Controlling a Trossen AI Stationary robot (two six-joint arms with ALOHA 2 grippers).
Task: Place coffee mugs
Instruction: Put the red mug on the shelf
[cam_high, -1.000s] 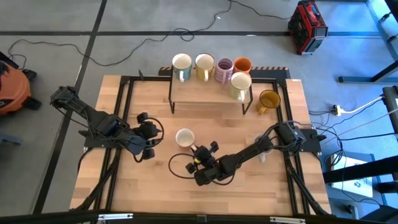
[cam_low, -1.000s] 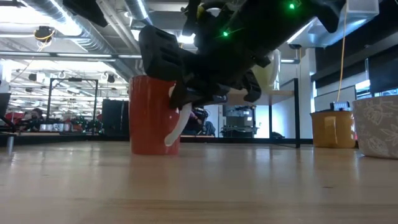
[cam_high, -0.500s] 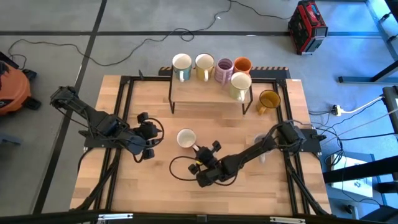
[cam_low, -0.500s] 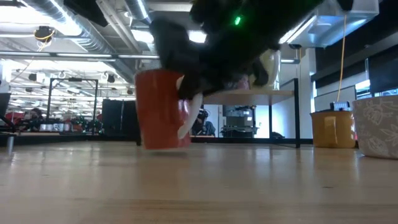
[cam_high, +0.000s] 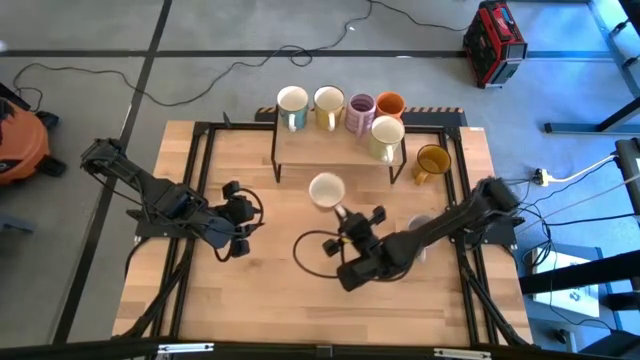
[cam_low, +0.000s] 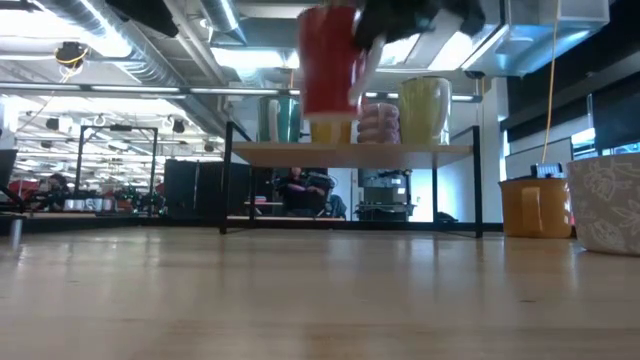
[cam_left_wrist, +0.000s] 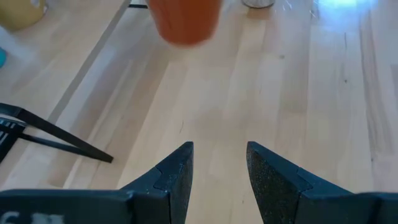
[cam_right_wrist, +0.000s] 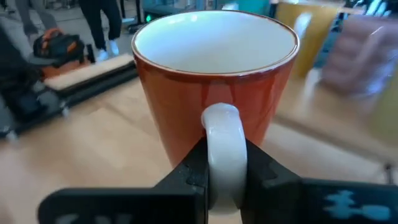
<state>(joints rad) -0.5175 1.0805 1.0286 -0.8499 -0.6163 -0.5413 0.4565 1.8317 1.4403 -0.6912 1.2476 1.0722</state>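
Red-orange mug airborne, short of the shelf

Red-orange mug (cam_high: 326, 189) is clamped by its white handle (cam_right_wrist: 222, 149) in your right hand (cam_high: 347, 215), upright, mouth up, lifted clear of the tabletop (cam_high: 270, 290). In the low view it hangs at about the height of the mugs already on the shelf (cam_low: 350, 150).

Key relation: the mug sits on the shelf side of the hand, handle pointing back at the wrist. The shelf lies just beyond it, with the bare part of the board straight ahead; five mugs line its far and right edges. The mustard mug (cam_high: 432, 160) stands on the tabletop right of the shelf.

My read: you push forward, then lower. Watch the near shelf edge against the mug base.

Left hand (cam_high: 232, 222) waits raised on the left, fingers apart, holding nothing, farther from the shelf.
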